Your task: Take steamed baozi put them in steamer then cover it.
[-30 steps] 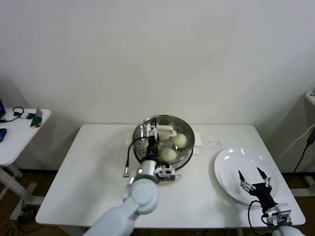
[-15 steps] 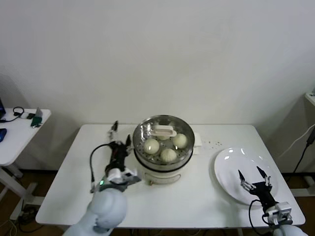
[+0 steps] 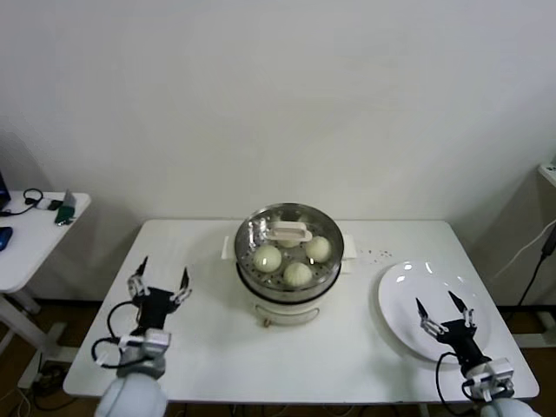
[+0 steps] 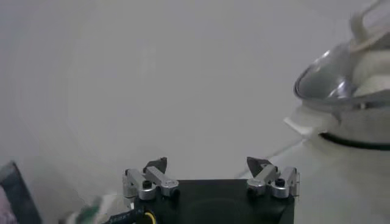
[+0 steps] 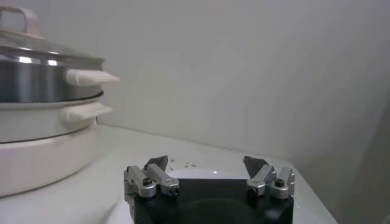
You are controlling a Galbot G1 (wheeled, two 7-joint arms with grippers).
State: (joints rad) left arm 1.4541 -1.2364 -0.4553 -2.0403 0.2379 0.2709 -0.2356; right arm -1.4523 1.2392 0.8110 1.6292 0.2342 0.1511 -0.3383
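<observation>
The steel steamer (image 3: 248, 263) stands on its white pot base at the table's middle back. The glass cover (image 3: 321, 230) with its cream bar handle (image 3: 287, 232) sits on it. Under the glass I see three baozi (image 3: 297, 273); a fourth is hidden. My left gripper (image 3: 160, 283) is open and empty over the table's front left, well away from the steamer. My right gripper (image 3: 441, 306) is open and empty over the white plate (image 3: 404, 287). The covered steamer also shows in the left wrist view (image 4: 347, 79) and the right wrist view (image 5: 42, 67).
A white side table (image 3: 26, 239) with cables and small devices stands to the far left. Dark specks (image 3: 375, 254) lie on the table behind the plate. A wall stands close behind the table.
My left arm has drawn back from the steamer to the table's front left, with its gripper open. The cover stays on the steamer. The right gripper has barely moved.
</observation>
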